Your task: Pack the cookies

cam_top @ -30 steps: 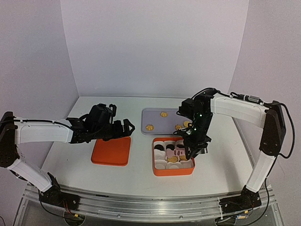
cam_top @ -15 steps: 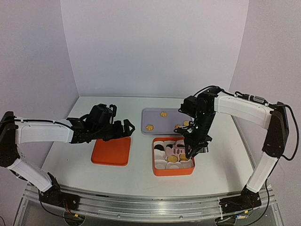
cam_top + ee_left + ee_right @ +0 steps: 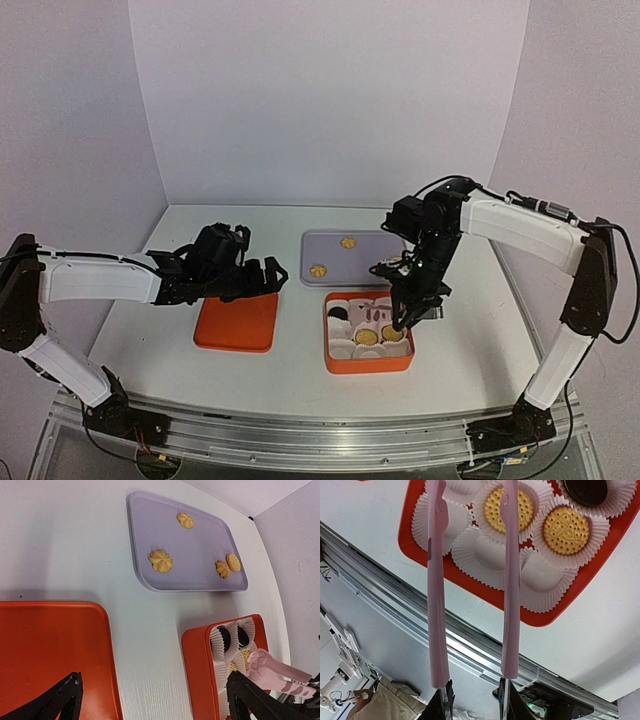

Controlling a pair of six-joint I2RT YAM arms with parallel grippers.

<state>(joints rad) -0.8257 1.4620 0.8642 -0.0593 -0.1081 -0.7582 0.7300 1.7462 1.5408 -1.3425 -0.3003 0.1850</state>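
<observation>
My right claw is closed on the pink tongs, and their tips hang over the orange box. In the box, flat golden cookies and black ones lie in white paper cups. The pattern stamped on the golden ones shows clearly. Four more golden ones lie on the lilac tray. My left claw stands wide open above the orange lid.

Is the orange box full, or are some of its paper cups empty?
Partly full. Several paper cups in the orange box are empty, and four cookies lie on the lilac tray.
</observation>
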